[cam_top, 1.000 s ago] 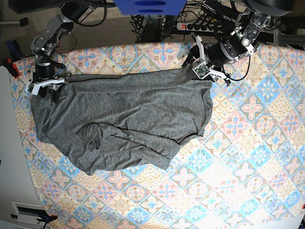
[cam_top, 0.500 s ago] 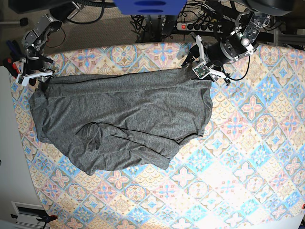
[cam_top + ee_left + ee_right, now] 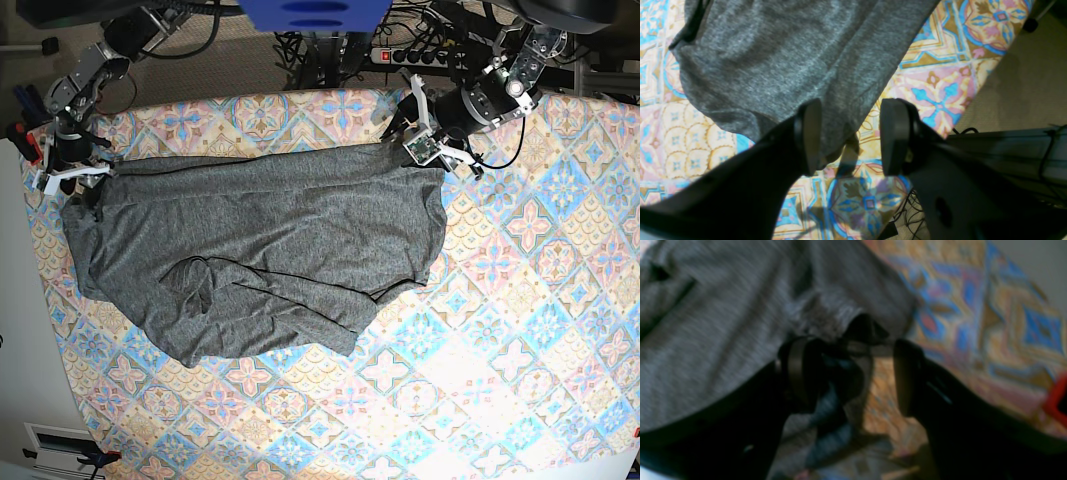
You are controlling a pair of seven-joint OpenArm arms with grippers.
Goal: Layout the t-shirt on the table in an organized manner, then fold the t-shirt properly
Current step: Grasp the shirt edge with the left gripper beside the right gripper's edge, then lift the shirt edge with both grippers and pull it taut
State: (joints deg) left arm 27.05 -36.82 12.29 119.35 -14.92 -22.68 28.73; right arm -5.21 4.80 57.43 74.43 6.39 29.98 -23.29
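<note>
Across the table's (image 3: 520, 330) far half the shirt (image 3: 260, 250) lies stretched sideways, its long axis running between the two grippers, one at each far corner. Left gripper (image 3: 848, 136) has its fingers spread, one over the hem corner, the other over bare cloth. Right gripper (image 3: 846, 373) also stands parted, the blurred corner draped just ahead; whether it touches, I cannot tell. Crumpled near edge lies well apart from both.
</note>
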